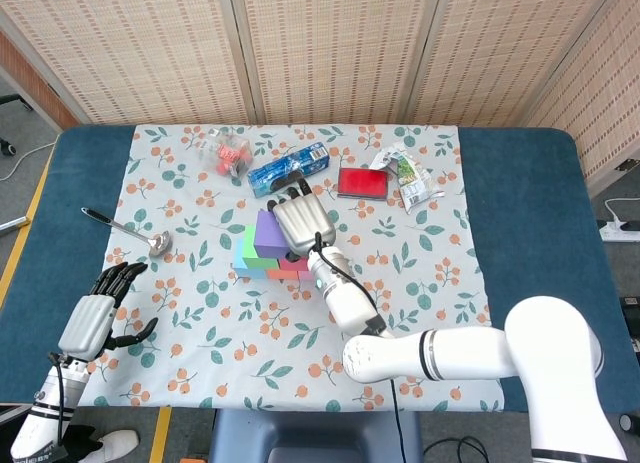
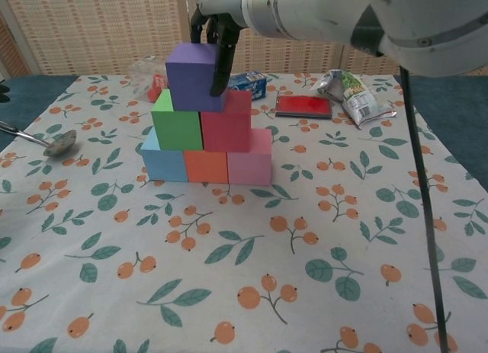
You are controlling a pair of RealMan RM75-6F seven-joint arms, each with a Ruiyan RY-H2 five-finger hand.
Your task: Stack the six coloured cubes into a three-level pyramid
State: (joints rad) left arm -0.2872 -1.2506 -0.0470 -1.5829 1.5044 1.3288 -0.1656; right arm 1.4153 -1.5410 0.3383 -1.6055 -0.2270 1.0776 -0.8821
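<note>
Near the middle of the floral-print tablecloth [image 2: 320,216] stands a pyramid of coloured cubes: a light blue cube [image 2: 162,161], an orange cube [image 2: 206,166] and a pink cube [image 2: 250,161] form the bottom row, a green cube [image 2: 176,120] and a red cube [image 2: 227,123] sit on them, and a purple cube [image 2: 194,75] rests on top. The right hand [image 2: 216,33] reaches down over the top; one dark finger lies against the purple cube's right face, and the hand seems to grip it, though the far side is hidden. The left hand [image 1: 95,315] hovers off the cloth's near left corner, holding nothing, fingers spread. A metal spoon [image 1: 128,231] lies by the cloth's left edge. Along the far edge sit a clear plastic bag with red contents [image 1: 225,151], a blue snack packet [image 1: 290,167], a flat red box [image 1: 361,182] and a crumpled silver-green wrapper [image 1: 405,175].
</note>
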